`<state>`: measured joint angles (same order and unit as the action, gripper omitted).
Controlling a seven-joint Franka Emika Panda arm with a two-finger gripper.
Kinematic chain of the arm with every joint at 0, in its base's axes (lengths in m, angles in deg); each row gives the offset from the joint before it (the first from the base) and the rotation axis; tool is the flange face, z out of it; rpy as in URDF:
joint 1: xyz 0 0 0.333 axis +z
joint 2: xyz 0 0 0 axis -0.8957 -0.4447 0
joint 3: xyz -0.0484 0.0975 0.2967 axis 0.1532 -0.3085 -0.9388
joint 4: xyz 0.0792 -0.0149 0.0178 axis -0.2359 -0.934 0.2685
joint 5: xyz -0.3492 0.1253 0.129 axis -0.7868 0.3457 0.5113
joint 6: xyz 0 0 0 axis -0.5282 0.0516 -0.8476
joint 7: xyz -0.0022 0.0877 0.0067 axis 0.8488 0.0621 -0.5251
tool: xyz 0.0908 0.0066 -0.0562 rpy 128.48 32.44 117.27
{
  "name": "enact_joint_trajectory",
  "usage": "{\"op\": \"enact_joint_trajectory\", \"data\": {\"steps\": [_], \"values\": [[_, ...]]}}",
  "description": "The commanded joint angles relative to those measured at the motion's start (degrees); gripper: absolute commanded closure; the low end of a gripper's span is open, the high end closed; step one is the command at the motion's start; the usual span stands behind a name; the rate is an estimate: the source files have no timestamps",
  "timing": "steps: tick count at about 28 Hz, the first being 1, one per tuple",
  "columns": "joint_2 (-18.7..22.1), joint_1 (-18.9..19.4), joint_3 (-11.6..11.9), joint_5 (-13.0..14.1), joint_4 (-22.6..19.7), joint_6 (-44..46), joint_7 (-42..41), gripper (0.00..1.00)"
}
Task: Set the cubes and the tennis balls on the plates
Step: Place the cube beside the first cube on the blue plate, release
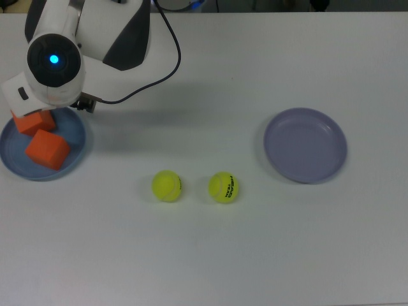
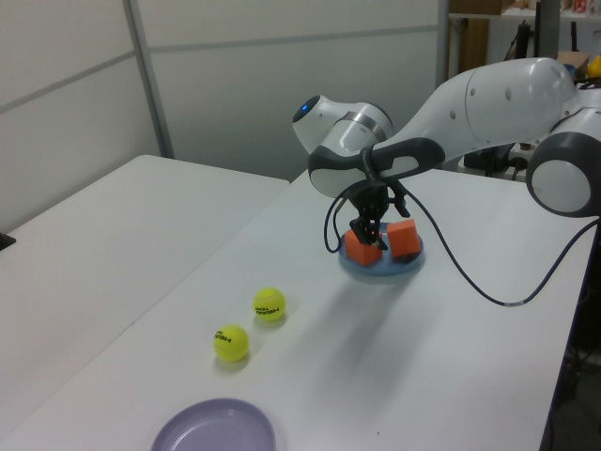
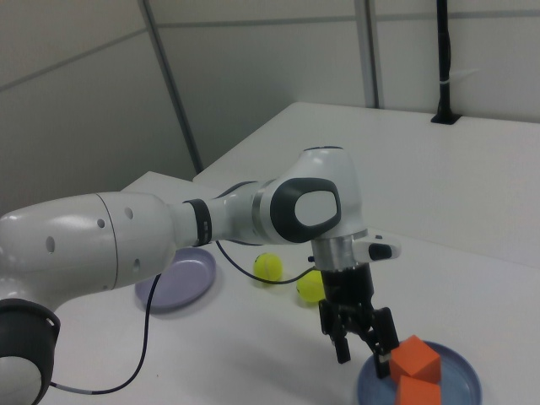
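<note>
Two orange cubes (image 1: 48,150) (image 1: 33,121) lie side by side on the light blue plate (image 1: 75,150) at the top view's left. In the right view my gripper (image 3: 363,353) hangs open just left of the nearer cubes (image 3: 416,357) (image 3: 419,392), with nothing between its fingers. In the left view the gripper (image 2: 370,235) is over the blue plate (image 2: 380,269), close to the cubes (image 2: 405,239). Two tennis balls (image 1: 167,185) (image 1: 224,187) rest on the table, apart from both plates. The lavender plate (image 1: 306,145) holds nothing. In the top view the arm's wrist hides the fingers.
The white arm (image 1: 83,38) and its black cable (image 1: 169,57) reach over the table's upper left in the top view. A wall with a grey post (image 2: 150,85) stands behind the table in the left view.
</note>
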<state>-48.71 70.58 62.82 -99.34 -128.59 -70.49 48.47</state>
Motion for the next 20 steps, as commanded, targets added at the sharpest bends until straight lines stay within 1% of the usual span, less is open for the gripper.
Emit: {"op": "enact_joint_trajectory", "data": {"steps": [1, 2, 3, 5, 8, 9, 10, 13, 14, 16, 20], "values": [[0.8, 1.4, -0.4, 3.1, 1.1, -0.6, -1.6, 0.0], [0.9, 1.9, -0.9, 3.1, 1.1, -1.5, -1.5, 0.0], [1.0, 2.9, -2.3, 3.1, 1.1, -3.8, -1.2, 0.0], [1.1, 3.6, -3.5, 3.3, 1.2, -5.8, -1.2, 0.0], [1.0, 3.6, -5.9, 3.5, 1.6, -9.0, -1.1, 0.0], [0.8, 3.6, -7.6, 3.5, 1.6, -10.9, -1.1, 0.0], [0.7, 3.6, -8.4, 3.4, 1.6, -11.7, -1.2, 0.0], [0.7, 3.8, -9.9, 3.4, 1.6, -14.0, -1.6, 0.0], [0.6, 4.0, -10.8, 3.5, 1.6, -16.0, -1.7, 0.0], [0.3, 4.0, -11.7, 3.6, 1.4, -18.4, -1.6, 0.0], [-2.5, 4.5, -13.3, 3.0, 1.3, -24.0, -1.2, 0.0]]}}
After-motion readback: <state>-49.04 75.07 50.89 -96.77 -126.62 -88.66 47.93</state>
